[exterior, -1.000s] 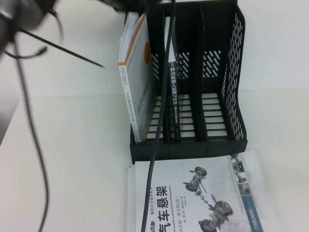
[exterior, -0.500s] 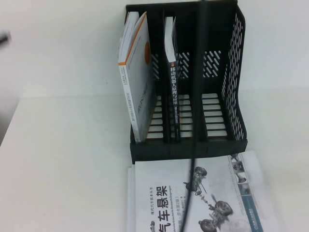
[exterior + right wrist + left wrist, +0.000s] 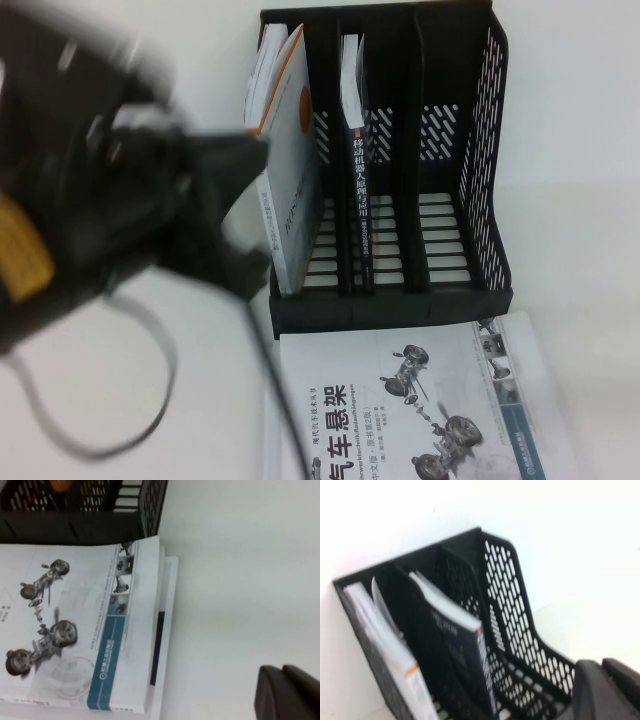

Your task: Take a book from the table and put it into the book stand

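The left gripper (image 3: 225,215) is a dark blur, hiding desk (image 3: 150,400) behind it. The right gripper (image 3: 287,692) is cut off at the corner. The car book (image 3: 400,410) runs off the edge.

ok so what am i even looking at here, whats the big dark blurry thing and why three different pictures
It is a two-armed robot at a white table. The high view looks down from the robot's side; the other two come from cameras on each wrist. The dark blur is the left arm with its left gripper, close to the camera beside the black book stand. The stand holds a white book with orange stripe in its left slot and the dark book in the middle. A white book with car-parts drawings lies flat in front. The right gripper hangs over bare table. Nothing is held.
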